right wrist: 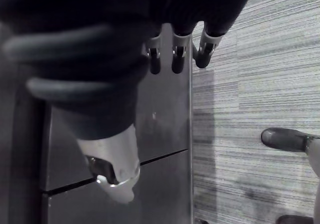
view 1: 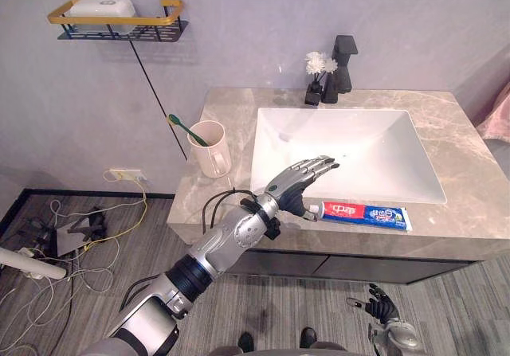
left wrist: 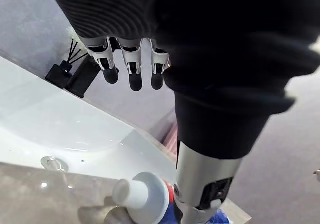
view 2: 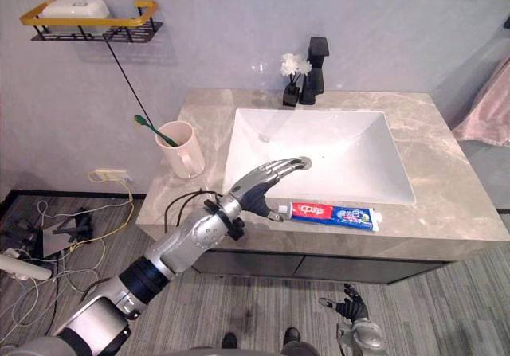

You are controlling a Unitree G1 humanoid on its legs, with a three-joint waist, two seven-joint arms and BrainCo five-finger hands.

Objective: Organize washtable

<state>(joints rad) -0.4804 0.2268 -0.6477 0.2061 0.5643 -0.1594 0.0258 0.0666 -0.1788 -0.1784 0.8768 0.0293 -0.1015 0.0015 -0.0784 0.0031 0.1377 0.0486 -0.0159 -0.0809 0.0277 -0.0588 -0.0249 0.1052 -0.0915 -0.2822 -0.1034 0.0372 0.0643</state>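
Note:
A red, white and blue toothpaste tube [view 1: 368,214] lies flat on the front strip of the marble countertop [view 1: 458,129], its white cap [left wrist: 144,197] pointing to the left. My left hand [view 1: 293,186] is open just above the cap end. Its straight fingers [left wrist: 131,69] reach over the front edge of the white sink [view 1: 343,137], and its thumb [left wrist: 202,184] hangs beside the cap. A beige cup [view 1: 210,150] with a green toothbrush [view 1: 186,129] stands left of the sink. My right hand [view 1: 383,307] hangs open low by the floor, in front of the dark cabinet [right wrist: 150,134].
A black faucet [view 1: 342,69] and a small black vase of white flowers [view 1: 318,76] stand behind the sink. On the wall at upper left hangs a yellow-railed shelf [view 1: 119,20] holding a white soap. Pink cloth [view 1: 499,113] hangs at the right edge. Cables and a power strip [view 1: 76,232] lie on the floor at left.

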